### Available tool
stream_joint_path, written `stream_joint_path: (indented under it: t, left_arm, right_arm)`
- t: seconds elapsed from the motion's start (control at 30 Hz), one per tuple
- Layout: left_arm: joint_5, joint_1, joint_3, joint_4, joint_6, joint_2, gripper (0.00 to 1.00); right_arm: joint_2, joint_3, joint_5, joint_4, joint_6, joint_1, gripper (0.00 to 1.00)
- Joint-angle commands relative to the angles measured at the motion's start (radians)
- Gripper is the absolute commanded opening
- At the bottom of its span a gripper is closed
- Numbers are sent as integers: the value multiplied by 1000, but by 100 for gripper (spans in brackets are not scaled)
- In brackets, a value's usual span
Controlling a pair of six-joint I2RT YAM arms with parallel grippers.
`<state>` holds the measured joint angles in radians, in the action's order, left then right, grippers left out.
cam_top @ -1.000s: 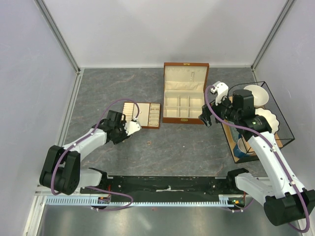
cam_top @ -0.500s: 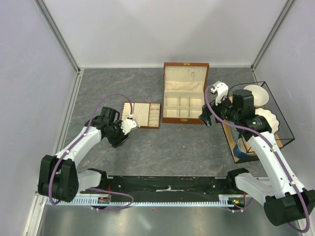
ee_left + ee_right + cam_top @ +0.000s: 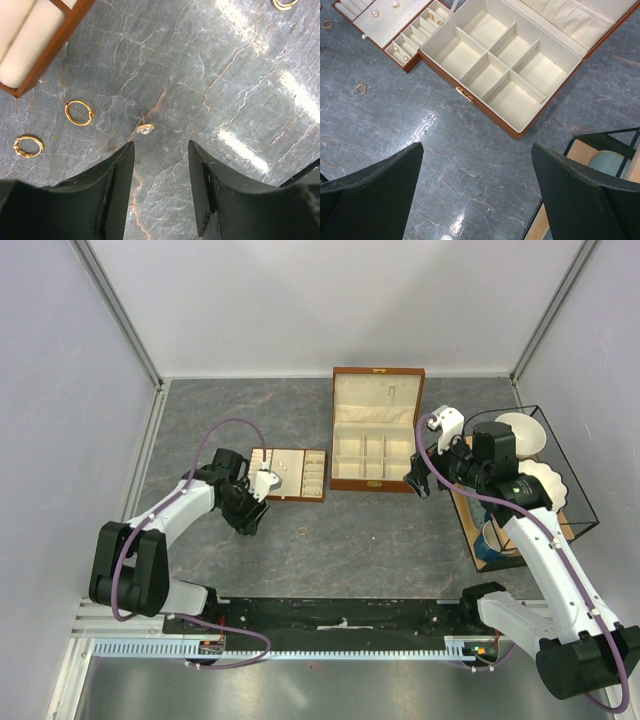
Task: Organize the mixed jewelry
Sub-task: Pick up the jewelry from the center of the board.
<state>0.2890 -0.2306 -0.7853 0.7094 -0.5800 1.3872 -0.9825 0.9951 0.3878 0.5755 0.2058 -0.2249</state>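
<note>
The mixed jewelry lies loose on the grey marbled table. In the left wrist view a small pale stud earring (image 3: 144,129) lies just ahead of my fingertips, with two gold rings (image 3: 79,112) (image 3: 28,145) to its left and another ring (image 3: 284,4) at the top right. My left gripper (image 3: 160,147) is open and empty, low over the table by the slotted tray's near corner (image 3: 35,47). In the top view it (image 3: 250,515) sits near the tray (image 3: 290,473). My right gripper (image 3: 476,147) is open and empty, hovering in front of the wooden box (image 3: 500,65).
One ring (image 3: 302,531) lies in front of the tray and also shows in the right wrist view (image 3: 361,88). The open box (image 3: 375,440) stands at mid back. A black wire basket (image 3: 560,530) with white bowls and a blue cup stands at the right.
My left arm has swung its elbow back and turned the wrist; the gripper stays near the tray's near-left corner. The right arm has not moved.
</note>
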Motion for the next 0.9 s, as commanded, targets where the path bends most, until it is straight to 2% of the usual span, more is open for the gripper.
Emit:
stream_joint_path:
  t: [0.0, 0.67, 0.83, 0.87]
  left_arm:
    - [-25, 2, -35, -54, 94, 18, 54]
    - [-56, 7, -25, -128, 112, 110, 53]
    - [-60, 8, -19, -128, 115, 99, 48]
    - [-62, 7, -17, -128, 117, 98, 44]
  right_arm:
    - [13, -4, 13, -40, -6, 2, 98]
    - [19, -4, 11, -37, -6, 2, 98]
    - [10, 0, 13, -37, -9, 2, 98]
    - [11, 0, 14, -37, -9, 2, 98]
